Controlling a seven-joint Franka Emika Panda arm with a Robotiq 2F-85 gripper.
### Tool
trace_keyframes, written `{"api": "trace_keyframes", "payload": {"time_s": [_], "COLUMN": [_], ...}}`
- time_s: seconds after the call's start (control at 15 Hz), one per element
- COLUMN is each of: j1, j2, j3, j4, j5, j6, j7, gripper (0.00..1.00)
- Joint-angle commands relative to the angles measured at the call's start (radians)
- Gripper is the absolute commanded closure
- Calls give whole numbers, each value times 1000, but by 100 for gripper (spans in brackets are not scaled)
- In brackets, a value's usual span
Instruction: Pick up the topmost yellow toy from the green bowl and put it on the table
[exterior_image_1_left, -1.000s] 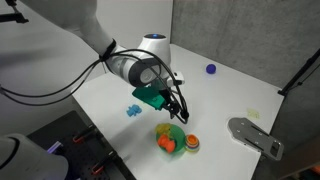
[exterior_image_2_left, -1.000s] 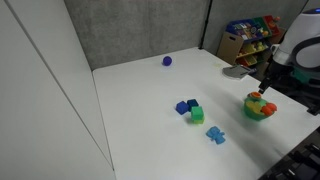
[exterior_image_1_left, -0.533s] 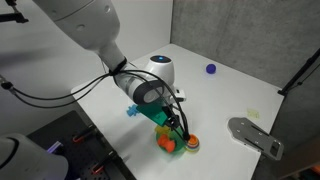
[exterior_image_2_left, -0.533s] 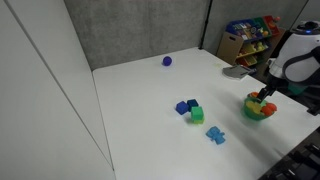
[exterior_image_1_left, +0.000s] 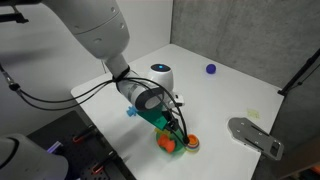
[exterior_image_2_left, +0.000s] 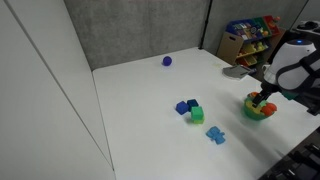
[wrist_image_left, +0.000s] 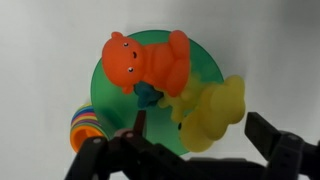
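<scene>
The green bowl (wrist_image_left: 108, 100) is in the middle of the wrist view. The topmost yellow toy (wrist_image_left: 212, 108) lies at its right rim, partly overhanging it, beside an orange-red toy (wrist_image_left: 145, 62) and a small blue piece (wrist_image_left: 150, 95). My gripper (wrist_image_left: 203, 130) is open, with one finger on each side of the yellow toy. I cannot tell whether the fingers touch it. In both exterior views the gripper (exterior_image_1_left: 178, 129) (exterior_image_2_left: 265, 96) is low over the bowl (exterior_image_1_left: 176, 148) (exterior_image_2_left: 256, 111) on the white table (exterior_image_1_left: 230, 90). The yellow toy is visible in the second of those views.
A striped ring stack (wrist_image_left: 84, 128) stands next to the bowl. On the table are joined blue and green blocks (exterior_image_2_left: 188, 108), a light blue toy (exterior_image_2_left: 213, 134), a purple ball (exterior_image_2_left: 167, 61) and a grey flat object (exterior_image_1_left: 255, 136). A toy shelf (exterior_image_2_left: 250, 38) stands behind.
The gripper has come down from above the table onto the bowl and now sits right over the toys. The bowl and toys have not moved.
</scene>
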Motion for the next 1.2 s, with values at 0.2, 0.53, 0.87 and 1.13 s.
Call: {"api": "trace_keyframes", "payload": {"time_s": [0.2, 0.53, 0.87, 1.13], "j1": [47, 91, 109, 127], "j2": [33, 5, -79, -169], "j3": [-14, -45, -62, -45], "j4": [23, 18, 3, -15], "j5": [-11, -24, -28, -39], "j6": [-10, -48, -110, -165], "j7": [7, 25, 35, 49], "gripper": [34, 75, 94, 92]}}
